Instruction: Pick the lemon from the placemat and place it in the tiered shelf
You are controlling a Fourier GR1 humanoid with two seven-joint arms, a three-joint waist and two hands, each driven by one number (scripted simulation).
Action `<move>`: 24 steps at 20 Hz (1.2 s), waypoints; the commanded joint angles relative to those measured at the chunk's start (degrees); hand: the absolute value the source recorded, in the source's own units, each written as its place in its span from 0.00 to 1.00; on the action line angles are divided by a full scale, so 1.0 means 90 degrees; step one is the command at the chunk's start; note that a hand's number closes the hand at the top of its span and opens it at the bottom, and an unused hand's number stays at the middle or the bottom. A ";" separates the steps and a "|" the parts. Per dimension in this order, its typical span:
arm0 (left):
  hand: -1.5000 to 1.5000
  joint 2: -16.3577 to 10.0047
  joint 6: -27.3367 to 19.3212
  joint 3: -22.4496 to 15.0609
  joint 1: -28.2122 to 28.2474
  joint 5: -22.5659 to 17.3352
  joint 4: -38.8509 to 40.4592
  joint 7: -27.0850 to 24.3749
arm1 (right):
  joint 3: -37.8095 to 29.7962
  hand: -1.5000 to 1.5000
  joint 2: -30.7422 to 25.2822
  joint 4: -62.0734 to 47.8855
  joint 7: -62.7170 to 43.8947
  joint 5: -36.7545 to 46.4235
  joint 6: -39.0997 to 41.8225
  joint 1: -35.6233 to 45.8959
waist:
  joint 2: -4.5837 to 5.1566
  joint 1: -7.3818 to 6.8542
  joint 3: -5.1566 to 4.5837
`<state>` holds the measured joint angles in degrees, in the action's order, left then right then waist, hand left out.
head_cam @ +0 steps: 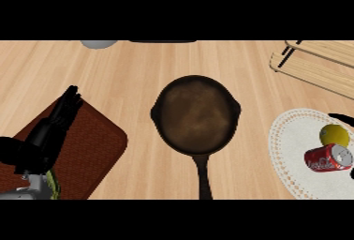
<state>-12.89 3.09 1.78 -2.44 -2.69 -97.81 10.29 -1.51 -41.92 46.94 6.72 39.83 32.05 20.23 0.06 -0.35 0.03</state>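
Released and straight-fingered, my left robot hand (45,136) hangs over the brown rectangular mat (97,150); the round yellow lemon (334,134) sits on the white lace placemat (294,140).

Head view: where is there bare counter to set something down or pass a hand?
Bare counter lies between the brown mat and the skillet, and between skillet and white placemat. Crowded: the placemat's right side, with lemon beside red can.

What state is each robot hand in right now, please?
Left robot hand: open, fingers straight, holding nothing.
Right robot hand: only a sliver shows at the view's right edge; cannot be told.
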 commanded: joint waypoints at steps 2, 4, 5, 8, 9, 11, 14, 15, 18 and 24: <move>0.50 -0.0143 0.0231 0.0274 0.0210 -0.0134 -0.0464 0.0184 | -0.0087 0.00 0.0301 -0.0420 0.0171 0.0187 -0.0146 0.0070 | -0.0006 -0.0008 -0.0001; 0.50 0.0106 0.0187 0.0137 -0.0035 -0.0044 0.0026 -0.0063 | -0.0053 0.00 0.0306 -0.1162 0.0652 0.0431 -0.0468 0.0247 | 0.0008 -0.0021 0.0002; 0.50 -0.0037 0.0162 0.0302 -0.0490 0.0095 0.0358 0.0056 | -0.0077 0.00 0.0327 -0.0746 0.0379 0.0395 -0.0174 0.0251 | 0.0001 0.0016 -0.0001; 0.50 -0.0062 0.0247 0.0292 -0.0247 0.0104 0.0118 0.0041 | -0.0101 0.00 0.0451 -0.1162 0.0778 0.0516 -0.0693 0.0067 | 0.0002 0.0003 0.0001; 0.50 0.0212 0.0065 -0.0007 0.0011 0.0335 0.0033 -0.0067 | -0.0045 0.00 0.0550 -0.1611 0.0641 0.0633 -0.0591 0.0552 | 0.0013 -0.0048 0.0003; 0.50 0.0090 0.0166 0.0245 -0.0529 0.0144 0.0443 0.0018 | -0.0076 0.00 0.0523 -0.1542 0.0592 0.0677 -0.0624 0.0598 | 0.0013 -0.0019 0.0001; 0.50 0.0029 0.0377 0.0264 -0.0141 -0.0115 -0.0084 0.0271 | -0.0076 1.00 0.0482 -0.1658 0.0814 0.0893 -0.1414 0.0230 | 0.0009 -0.0050 0.0005; 0.50 0.0129 0.0246 0.0230 -0.0027 0.0151 0.0206 -0.0237 | -0.0194 1.00 0.0449 -0.1627 0.1005 0.0828 -0.1674 0.0097 | 0.0010 -0.0018 0.0003; 0.50 0.0279 0.0112 0.0088 -0.0309 0.0223 0.0218 -0.0044 | -0.0245 1.00 0.0674 -0.1923 0.1354 0.0995 -0.2714 0.0160 | 0.0036 -0.0054 0.0012; 0.50 0.0032 0.0409 0.0321 0.0156 -0.0002 -0.0232 0.0053 | -0.0471 1.00 0.0388 -0.2175 0.1643 0.1059 -0.3159 0.0556 | 0.0006 -0.0070 0.0005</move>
<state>-11.51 4.93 3.90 -4.44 -1.39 -96.70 10.33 -4.88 -38.56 30.15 20.83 48.47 8.29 25.26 -0.47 -1.06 -1.07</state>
